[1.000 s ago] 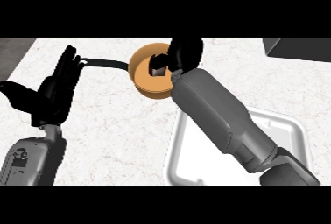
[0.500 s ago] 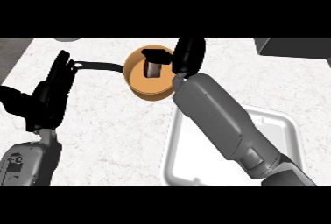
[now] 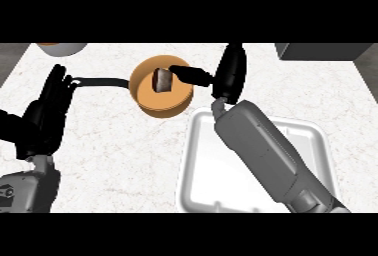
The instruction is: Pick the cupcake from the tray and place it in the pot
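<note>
On the white speckled counter (image 3: 133, 150), the cupcake (image 3: 162, 80) lies inside the orange pot (image 3: 159, 102), just left of the right hand's (image 3: 229, 75) spread fingers

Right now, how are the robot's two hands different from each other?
The right hand reaches far across the counter beside the orange pot, its thumb pointing over the pot towards the cupcake inside. The left hand rests at the left side, away from the pot and close to the tip of its dark handle. The right forearm crosses the white tray; the left does not. Both hands are black, open and hold nothing.
</note>
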Motion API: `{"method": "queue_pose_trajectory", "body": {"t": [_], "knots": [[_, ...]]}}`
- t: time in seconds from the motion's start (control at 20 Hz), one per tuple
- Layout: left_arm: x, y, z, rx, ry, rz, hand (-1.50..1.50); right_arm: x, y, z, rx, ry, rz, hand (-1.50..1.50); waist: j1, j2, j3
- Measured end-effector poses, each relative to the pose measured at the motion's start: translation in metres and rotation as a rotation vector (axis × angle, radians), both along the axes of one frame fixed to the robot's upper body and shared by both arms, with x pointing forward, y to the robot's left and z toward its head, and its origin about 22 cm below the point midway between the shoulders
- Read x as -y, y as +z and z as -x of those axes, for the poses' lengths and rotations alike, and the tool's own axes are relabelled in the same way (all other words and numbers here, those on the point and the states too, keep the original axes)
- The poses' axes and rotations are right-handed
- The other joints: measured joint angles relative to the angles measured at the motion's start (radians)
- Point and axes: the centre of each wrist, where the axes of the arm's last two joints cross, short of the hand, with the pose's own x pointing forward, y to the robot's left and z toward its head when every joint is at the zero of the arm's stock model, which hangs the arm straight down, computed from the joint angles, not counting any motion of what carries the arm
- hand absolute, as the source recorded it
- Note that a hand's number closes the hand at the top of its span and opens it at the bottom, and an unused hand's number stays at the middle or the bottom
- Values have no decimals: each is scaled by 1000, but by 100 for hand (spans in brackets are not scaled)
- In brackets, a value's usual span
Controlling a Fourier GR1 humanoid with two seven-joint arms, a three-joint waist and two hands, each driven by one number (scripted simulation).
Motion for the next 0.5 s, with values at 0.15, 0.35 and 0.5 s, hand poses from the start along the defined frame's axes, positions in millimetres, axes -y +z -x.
{"method": "queue_pose_trajectory", "body": {"t": [0.15,0.35,0.5], "knots": [[-10,1,-1,2,10,1,0,13,-2,12,-6,24,-7,-150,-7,-2,0],[-12,-4,6,-2,10,1,0,33,-5,26,-9,37,9,-150,-10,-3,0],[-10,-2,7,2,12,2,0,50,-6,33,-19,43,15,-150,-10,-3,0]]}}
